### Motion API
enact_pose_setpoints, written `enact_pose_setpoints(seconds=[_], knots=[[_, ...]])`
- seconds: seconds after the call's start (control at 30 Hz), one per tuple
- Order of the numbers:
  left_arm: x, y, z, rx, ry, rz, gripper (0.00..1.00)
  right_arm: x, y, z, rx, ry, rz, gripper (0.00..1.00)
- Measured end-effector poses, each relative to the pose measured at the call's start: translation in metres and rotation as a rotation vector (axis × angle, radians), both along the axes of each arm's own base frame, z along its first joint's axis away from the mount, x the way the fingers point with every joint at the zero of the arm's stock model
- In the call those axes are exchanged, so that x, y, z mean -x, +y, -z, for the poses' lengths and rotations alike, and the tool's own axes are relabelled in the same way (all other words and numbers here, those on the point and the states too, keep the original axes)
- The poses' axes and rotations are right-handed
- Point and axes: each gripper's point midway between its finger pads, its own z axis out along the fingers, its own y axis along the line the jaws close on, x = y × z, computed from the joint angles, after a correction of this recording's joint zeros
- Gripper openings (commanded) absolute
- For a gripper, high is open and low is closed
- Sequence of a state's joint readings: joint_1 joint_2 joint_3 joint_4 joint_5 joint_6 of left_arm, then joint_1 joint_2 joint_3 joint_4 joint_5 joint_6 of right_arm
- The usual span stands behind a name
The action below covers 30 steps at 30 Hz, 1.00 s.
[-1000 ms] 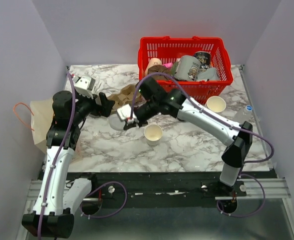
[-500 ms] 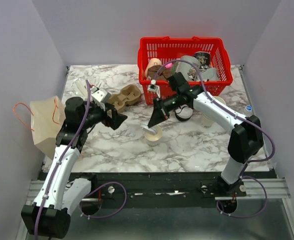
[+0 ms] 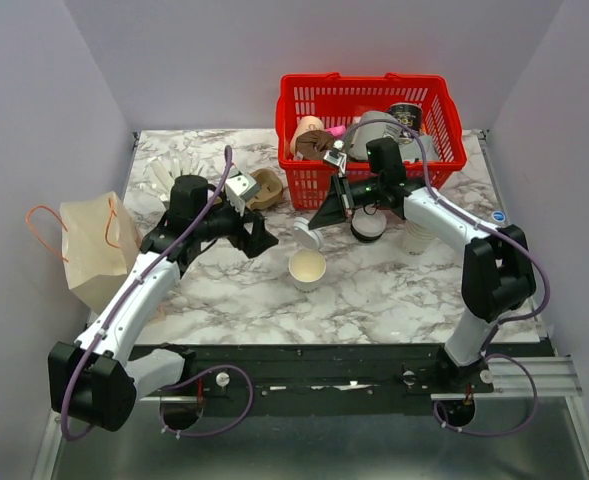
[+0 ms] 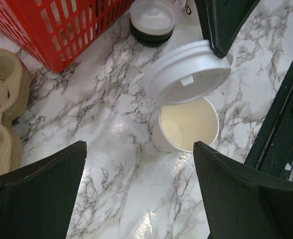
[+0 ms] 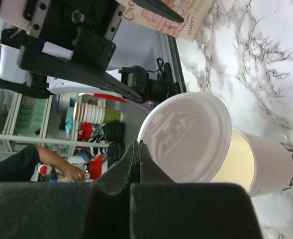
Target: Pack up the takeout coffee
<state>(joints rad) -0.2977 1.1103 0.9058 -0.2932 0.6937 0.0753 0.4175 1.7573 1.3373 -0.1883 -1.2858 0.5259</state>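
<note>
Pinching the white lid (image 4: 188, 72) only by a thin part of its rim, the right tool (image 5: 138, 145) is closed tight and holds it tilted just above the open cup (image 4: 186, 124). The cup stands near the middle of the counter, a little toward the near edge. I judge the main risk is a crooked landing: one side of the lid catches the cup rim and the light cup tips or slides. Nothing steadies it, because the left tool (image 4: 140, 147) hangs beside it with jaws wide apart, gripping nothing. The lid may also slip from so small a grip. The brown paper bag (image 3: 89, 250) stands at the left edge, well apart.
</note>
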Motion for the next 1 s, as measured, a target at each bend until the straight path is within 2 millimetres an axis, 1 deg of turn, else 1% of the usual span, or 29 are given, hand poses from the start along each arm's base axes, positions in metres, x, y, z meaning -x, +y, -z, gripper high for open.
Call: enact_pose_setpoints(seconds=[0.1, 0.2, 0.33, 0.5, 0.63, 0.73, 0.87, 1.0], knots=[[-0.003, -0.004, -0.001, -0.006, -0.011, 0.017, 0.96, 0.002, 0.0, 0.007, 0.003, 0.029, 0.001, 0.01], [-0.003, -0.012, 0.007, -0.012, 0.009, 0.041, 0.96, 0.001, 0.001, 0.011, 0.003, 0.055, -0.001, 0.01], [-0.001, -0.022, 0.015, -0.02, 0.014, 0.077, 0.96, -0.001, 0.003, 0.013, -0.012, 0.048, -0.016, 0.01], [-0.004, -0.031, 0.017, -0.02, -0.005, 0.104, 0.96, 0.0, 0.003, 0.014, -0.022, 0.043, -0.024, 0.01], [-0.007, -0.036, 0.019, -0.019, -0.014, 0.114, 0.96, 0.002, 0.002, 0.02, -0.031, 0.027, -0.031, 0.01], [-0.008, -0.038, 0.02, -0.016, -0.025, 0.12, 0.96, 0.009, 0.0, 0.026, -0.028, 0.039, -0.038, 0.01], [-0.007, -0.039, 0.024, -0.016, -0.026, 0.124, 0.96, 0.021, -0.005, 0.053, 0.034, 0.157, -0.019, 0.01], [-0.005, -0.041, 0.028, -0.016, -0.024, 0.131, 0.96, 0.022, -0.006, 0.057, 0.048, 0.17, -0.014, 0.03]])
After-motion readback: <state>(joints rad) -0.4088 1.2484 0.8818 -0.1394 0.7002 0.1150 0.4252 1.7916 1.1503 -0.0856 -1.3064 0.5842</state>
